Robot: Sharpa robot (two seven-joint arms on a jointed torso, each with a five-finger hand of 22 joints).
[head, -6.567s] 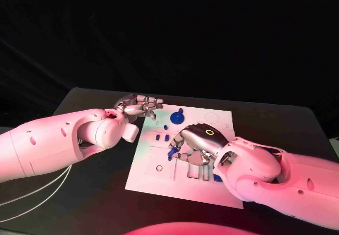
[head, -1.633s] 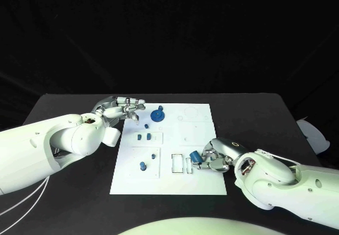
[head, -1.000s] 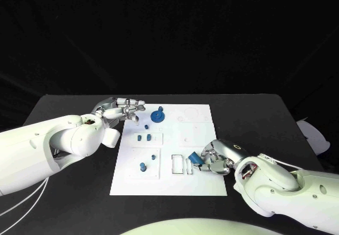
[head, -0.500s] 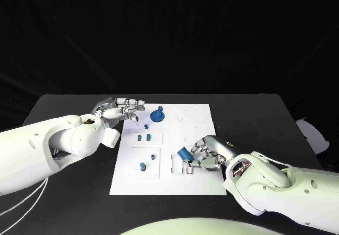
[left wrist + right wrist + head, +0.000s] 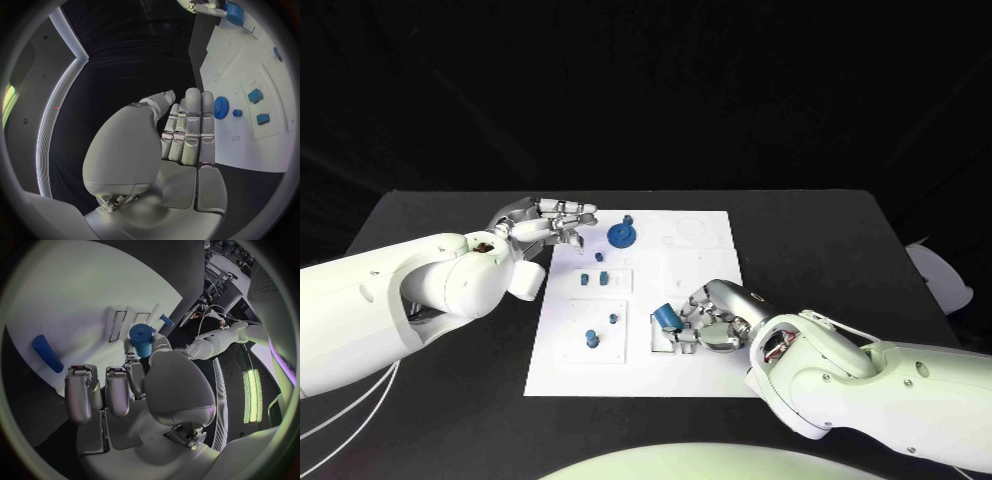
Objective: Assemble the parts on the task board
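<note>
Black table (image 5: 430, 215), black backdrop, white task board (image 5: 697, 375) lying mid-table. Over the last second or so: right hand (image 5: 708, 318) almost still just above the pair of narrow rectangular slots (image 5: 658, 336), after moving left across the near half of the board. Carried along with it — a blue cylindrical part (image 5: 668, 317), pinched between thumb and a finger, other fingers loosely extended (the right wrist view shows the same part (image 5: 141, 339) held at the fingertips with the slots (image 5: 116, 322) just beyond). Reads as a transport stage nearly over: part brought to its likely seat, not yet inserted.

Part now above the board, not touching it as far as can be judged, just right of the near-left panel holding two small blue pieces (image 5: 593, 340). Next move probably a lowering and alignment into a recess — which one, impossible to tell.

Left hand (image 5: 548, 220) hovering at the board's far-left corner, beside the blue gear (image 5: 623, 236), fingers straight and side by side, gripping nothing — unchanged over the same stretch.
</note>
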